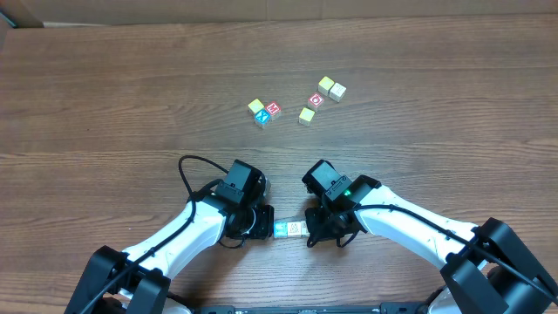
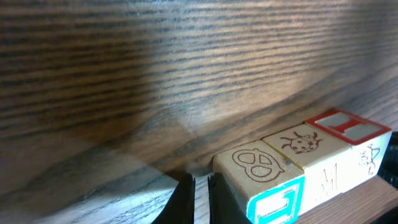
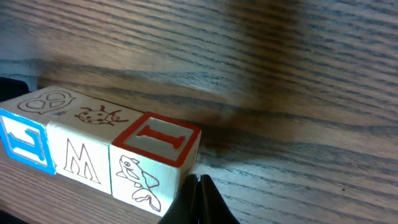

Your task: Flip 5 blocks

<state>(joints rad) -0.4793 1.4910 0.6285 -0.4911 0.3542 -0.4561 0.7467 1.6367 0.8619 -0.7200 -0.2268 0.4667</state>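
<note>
Overhead: row of 3 blocks [image 1: 289, 229] lies on surface [image 1: 105, 87] btwn the two arms' tips, on robot's side. L jaws clenched, empty, just beside pretzel block [image 2: 256, 163]; R jaws clenched, empty, beside red-I block [image 3: 158, 140]. Seven other blocks [image 1: 307, 115] lie in two small clusters, farther out.

From overhead, the row of blocks [image 1: 289, 229] shows only as a sliver between the left gripper [image 1: 268, 228] and the right gripper [image 1: 309, 232]. The faces of the loose blocks [image 1: 307, 114] farther out are too small to read. The left wrist view cuts the blue-letter block [image 2: 277, 202] at its bottom edge, the right wrist view cuts it at the left edge, and both crop the dark fingertips [image 2: 183, 202] at the bottom.
</note>
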